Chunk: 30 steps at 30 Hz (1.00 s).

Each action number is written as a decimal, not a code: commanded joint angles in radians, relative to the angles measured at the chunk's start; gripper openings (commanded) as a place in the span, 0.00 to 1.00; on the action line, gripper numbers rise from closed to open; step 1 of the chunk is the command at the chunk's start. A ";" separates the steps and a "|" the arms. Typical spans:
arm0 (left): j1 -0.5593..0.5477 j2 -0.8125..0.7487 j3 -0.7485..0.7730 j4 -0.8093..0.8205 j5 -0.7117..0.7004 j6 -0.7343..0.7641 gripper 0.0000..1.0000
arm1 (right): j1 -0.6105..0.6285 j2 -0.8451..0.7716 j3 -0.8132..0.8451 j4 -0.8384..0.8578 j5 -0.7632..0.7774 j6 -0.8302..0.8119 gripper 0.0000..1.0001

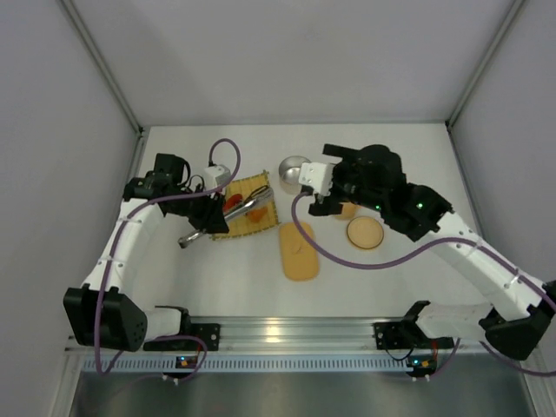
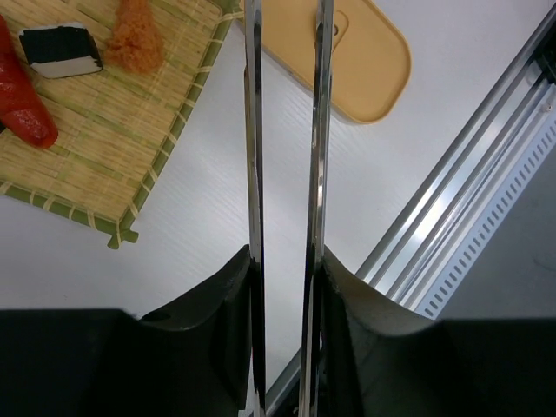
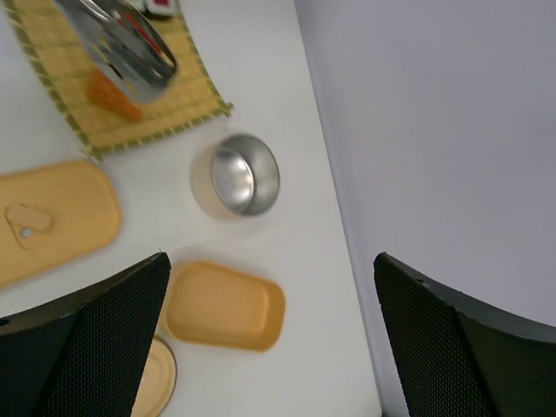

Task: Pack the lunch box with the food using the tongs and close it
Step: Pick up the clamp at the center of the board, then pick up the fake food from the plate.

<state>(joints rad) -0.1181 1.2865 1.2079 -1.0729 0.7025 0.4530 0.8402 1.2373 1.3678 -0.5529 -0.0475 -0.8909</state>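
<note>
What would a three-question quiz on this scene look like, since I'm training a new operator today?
1. True or false: the lunch box already holds food.
2. Which hand grips the tongs?
3. Fill in: the food pieces lie on the woven ____.

Key: 1 false, the box is empty. 2 the left hand. 3 mat.

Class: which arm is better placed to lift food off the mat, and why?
Left. The left gripper holds the tongs, tips over the food on the mat; the right gripper, jaws open and empty, hangs above the lunch box.
</note>
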 commanded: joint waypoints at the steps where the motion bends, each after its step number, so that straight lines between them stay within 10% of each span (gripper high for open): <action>1: 0.005 -0.030 0.038 0.015 -0.008 -0.002 0.38 | -0.125 -0.108 -0.065 -0.073 -0.021 0.112 0.99; 10: 0.005 -0.009 0.104 -0.058 -0.080 0.058 0.55 | -0.482 -0.383 -0.301 -0.050 -0.156 0.228 0.99; 30: 0.142 -0.004 0.110 -0.150 -0.103 0.249 0.59 | -0.629 -0.559 -0.509 0.042 -0.215 0.400 0.99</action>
<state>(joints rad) -0.0151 1.2808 1.2774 -1.1835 0.6064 0.6266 0.2306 0.7078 0.8757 -0.5797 -0.2413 -0.5354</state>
